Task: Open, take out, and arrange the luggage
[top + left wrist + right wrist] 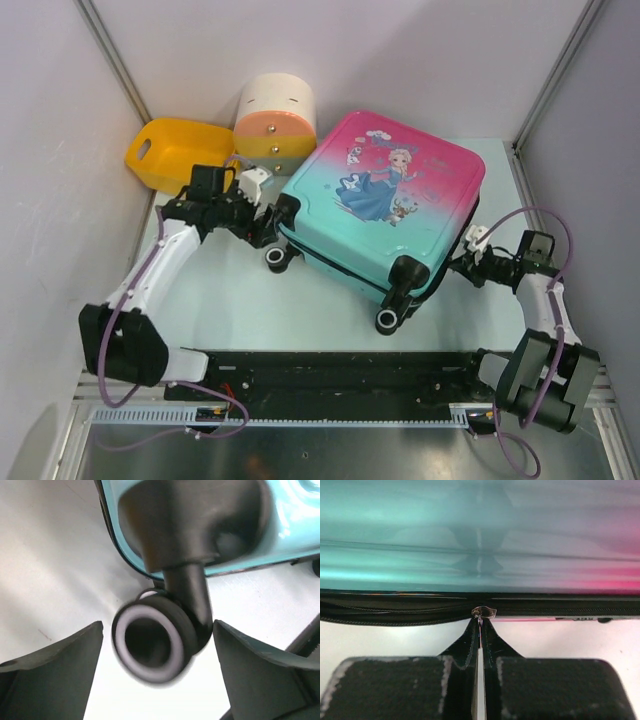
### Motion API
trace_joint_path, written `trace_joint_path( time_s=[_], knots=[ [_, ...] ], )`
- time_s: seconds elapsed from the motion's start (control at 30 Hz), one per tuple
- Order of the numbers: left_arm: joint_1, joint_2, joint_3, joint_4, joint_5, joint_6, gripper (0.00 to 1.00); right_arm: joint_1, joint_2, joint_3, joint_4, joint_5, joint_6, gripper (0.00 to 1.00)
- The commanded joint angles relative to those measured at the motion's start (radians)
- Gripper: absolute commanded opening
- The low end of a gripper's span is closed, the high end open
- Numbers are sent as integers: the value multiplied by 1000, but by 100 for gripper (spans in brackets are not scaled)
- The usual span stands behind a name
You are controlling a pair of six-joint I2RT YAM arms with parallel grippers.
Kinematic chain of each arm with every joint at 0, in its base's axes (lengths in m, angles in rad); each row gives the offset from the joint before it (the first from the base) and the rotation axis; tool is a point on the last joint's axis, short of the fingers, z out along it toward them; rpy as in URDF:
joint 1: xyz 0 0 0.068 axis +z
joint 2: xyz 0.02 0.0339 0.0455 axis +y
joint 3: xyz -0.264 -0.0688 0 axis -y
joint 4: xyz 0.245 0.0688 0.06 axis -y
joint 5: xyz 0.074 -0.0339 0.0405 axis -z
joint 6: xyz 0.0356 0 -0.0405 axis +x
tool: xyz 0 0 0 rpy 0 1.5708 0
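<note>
The luggage (385,200), a teal-to-pink hard shell with a princess print, lies flat mid-table with its wheels toward me. My left gripper (262,232) is at its left corner. In the left wrist view, the gripper (158,625) is open around a black wheel (152,642); the left finger (60,675) stands apart from the wheel and the right finger (260,675) is close beside it. My right gripper (468,262) is at the case's right side. The right wrist view shows the gripper (481,630) shut on the zip pull, just below the slider (484,612) on the black zip edge (395,611).
A yellow basket (170,150) and a cream-orange-yellow round drawer box (277,120) stand behind the case at the back left. Walls close in on both sides. A second wheel (388,320) sticks out toward the black rail (330,375) at the near edge.
</note>
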Motion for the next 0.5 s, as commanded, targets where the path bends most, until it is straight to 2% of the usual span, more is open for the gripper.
trace_joint_path(
  time_s=[0.0,0.07,0.2,0.33,0.47],
  knots=[
    [-6,-188,33,-42,93,17,99,66,-75,36,-163,-77,-52,0],
    [-73,-272,11,-42,59,11,100,103,-101,28,-142,-73,-20,0],
    [-217,-329,-33,-59,53,-79,100,192,-147,1,-88,-56,101,0],
    [-433,-297,-46,-59,25,-194,100,310,-232,-58,16,-4,311,0],
    [-569,-260,-24,-50,-22,-274,100,446,-372,-113,48,70,483,0]
  ],
)
